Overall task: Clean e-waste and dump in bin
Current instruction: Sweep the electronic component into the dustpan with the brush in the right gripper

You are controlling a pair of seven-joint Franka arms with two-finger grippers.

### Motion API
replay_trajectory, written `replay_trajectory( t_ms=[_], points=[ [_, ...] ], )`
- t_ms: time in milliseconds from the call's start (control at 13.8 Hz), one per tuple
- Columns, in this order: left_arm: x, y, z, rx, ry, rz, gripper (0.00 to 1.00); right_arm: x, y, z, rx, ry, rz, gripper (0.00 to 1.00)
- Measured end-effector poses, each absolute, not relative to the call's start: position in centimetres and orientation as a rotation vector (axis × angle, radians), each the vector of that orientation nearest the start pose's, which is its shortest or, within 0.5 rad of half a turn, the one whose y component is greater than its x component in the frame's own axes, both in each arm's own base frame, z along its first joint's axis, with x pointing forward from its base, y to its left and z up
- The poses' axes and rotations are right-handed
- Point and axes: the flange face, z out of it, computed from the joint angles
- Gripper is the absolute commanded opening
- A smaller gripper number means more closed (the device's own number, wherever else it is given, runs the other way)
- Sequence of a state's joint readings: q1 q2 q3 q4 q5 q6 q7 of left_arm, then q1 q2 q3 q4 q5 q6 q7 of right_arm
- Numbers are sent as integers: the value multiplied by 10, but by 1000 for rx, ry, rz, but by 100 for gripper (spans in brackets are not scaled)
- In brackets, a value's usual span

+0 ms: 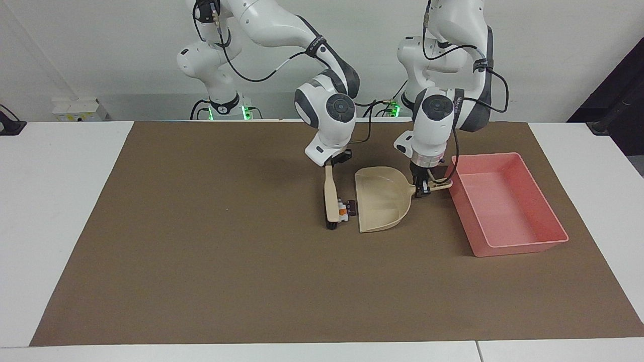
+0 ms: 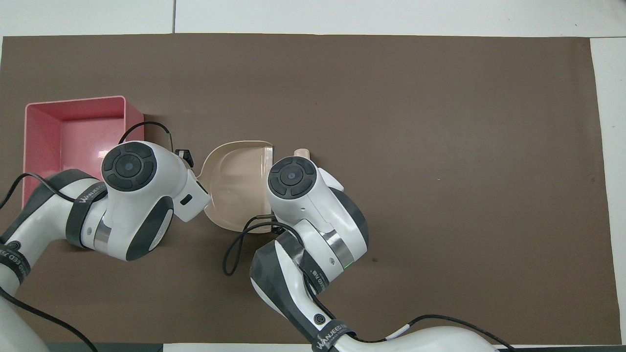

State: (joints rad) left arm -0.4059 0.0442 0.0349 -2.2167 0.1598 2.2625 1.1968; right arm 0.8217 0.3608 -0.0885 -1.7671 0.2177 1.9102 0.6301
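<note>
Your two tiny e-waste pieces, one white with orange point(image 1: 342, 210), one dark point(image 1: 351, 205), lay mid-mat, touching the beige plastic dustpan's point(image 1: 382, 198) open lip, well short of the pink rectangular plastic bin point(image 1: 523, 241). Your right gripper point(image 1: 334, 162) was clamped on the beige brush point(image 1: 331, 197) and your left gripper point(image 1: 420, 185) on the dustpan's handle. The sweep looked nearly finished; next you needed one short push into the pan.

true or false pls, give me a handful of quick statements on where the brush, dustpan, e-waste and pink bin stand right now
1. The right gripper is shut on the brush, whose bristles touch the mat. True.
2. The e-waste pieces already lie in the pink bin. False: they sit on the mat between the brush and the open mouth of the dustpan; the bin shows nothing inside.
3. The left gripper holds the dustpan by its handle. True.
4. The dustpan is raised over the bin. False: it rests flat on the mat beside the bin, on the side toward the right arm.
5. The brush lies loose on the mat. False: it slants low over the mat in the right gripper's jaws.
</note>
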Motion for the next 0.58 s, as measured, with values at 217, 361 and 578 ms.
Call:
replay_trajectory(
  t_ms=[217, 361, 578],
  points=[
    [499, -189, 358, -2031, 2243, 74, 0, 436, 448, 342, -3103, -23, 405, 0],
    [499, -189, 358, -2031, 2243, 74, 2, 435, 452, 342, -3078, 11, 401, 0],
    [499, -189, 358, -2032, 2242, 74, 2, 430, 463, 347, -3037, 44, 395, 0]
  ],
)
